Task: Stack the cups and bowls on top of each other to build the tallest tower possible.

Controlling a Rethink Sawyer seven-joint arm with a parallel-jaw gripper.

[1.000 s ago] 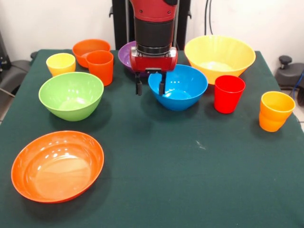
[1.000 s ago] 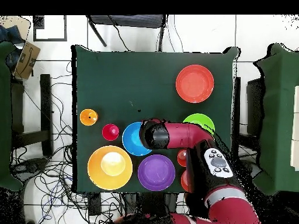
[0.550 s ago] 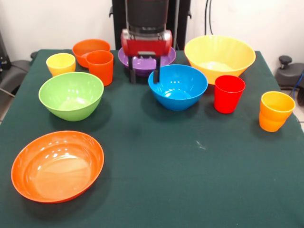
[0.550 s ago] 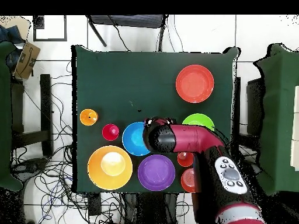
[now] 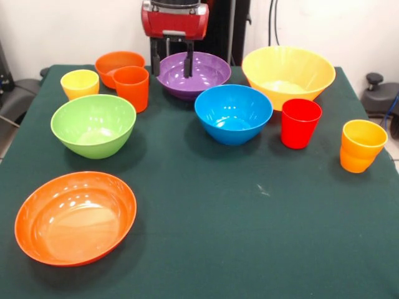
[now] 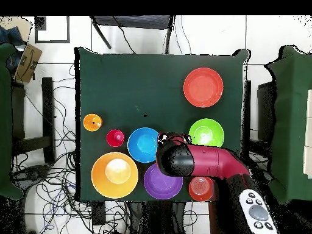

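Gripper (image 5: 172,61) first: it hangs up high over the gap between the blue and green bowls, in front of the purple bowl (image 5: 193,75). Its two black fingers (image 5: 156,62) point down with a gap between them — open, and holding nothing. From above, the red arm (image 6: 207,161) covers part of the purple bowl.

No tower stands yet. Every piece sits alone on the green table (image 5: 249,237). The green bowl (image 5: 93,124) is on the left, with the wide flat orange bowl (image 5: 75,217) in front of it. The blue bowl (image 5: 233,113) is in the middle. The big yellow bowl (image 5: 288,75) is behind it, and the red cup (image 5: 300,123) stands just beside both. The yellow-orange cup (image 5: 361,145) is off to the right. At the back left, the yellow cup (image 5: 80,84), the orange cup (image 5: 131,87) and the small orange bowl (image 5: 116,62) sit close together.

All of it looks like shiny plastic — likely light, hard and slippery. A thin rim seems the best place to pinch, one finger inside and one outside. A light bowl may tip or slide when touched, so the squeeze should be snug and the lift slow. The cups are narrow, so the fingers could also close around one from both sides.
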